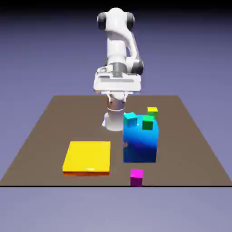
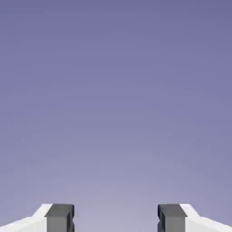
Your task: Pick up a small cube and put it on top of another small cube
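The brown surface (image 1: pixel 86 122) carries a big blue block (image 1: pixel 140 145) right of centre in the exterior view, and a flat yellow slab (image 1: pixel 88 156) nearer its left edge. The jaws (image 2: pixel 116 219) stand wide apart, holding nothing. The magenta cube (image 1: pixel 136 177) sits at the near edge.

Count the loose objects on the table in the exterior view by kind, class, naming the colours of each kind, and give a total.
Small cubes: 4 (magenta, green, cyan, yellow)
Big blocks: 1 (blue)
Flat slabs: 1 (yellow)
Total: 6
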### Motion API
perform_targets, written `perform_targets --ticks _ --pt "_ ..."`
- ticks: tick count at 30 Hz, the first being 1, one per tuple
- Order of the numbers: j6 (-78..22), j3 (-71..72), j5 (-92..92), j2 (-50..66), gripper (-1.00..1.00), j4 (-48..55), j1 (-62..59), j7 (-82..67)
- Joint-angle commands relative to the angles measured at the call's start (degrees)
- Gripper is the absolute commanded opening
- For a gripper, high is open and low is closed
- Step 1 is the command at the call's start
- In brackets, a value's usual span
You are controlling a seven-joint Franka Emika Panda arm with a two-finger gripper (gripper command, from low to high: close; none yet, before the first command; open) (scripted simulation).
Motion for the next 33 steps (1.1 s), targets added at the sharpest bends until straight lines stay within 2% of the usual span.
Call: perform_targets --ticks 1,33 --pt "-0.8 -0.9 1.4 1.2 0.0 0.6 1.0 -2.5" --pt "-27.5 -30.2 45.8 40.4 0.0 20.8 32.0 -82.2"
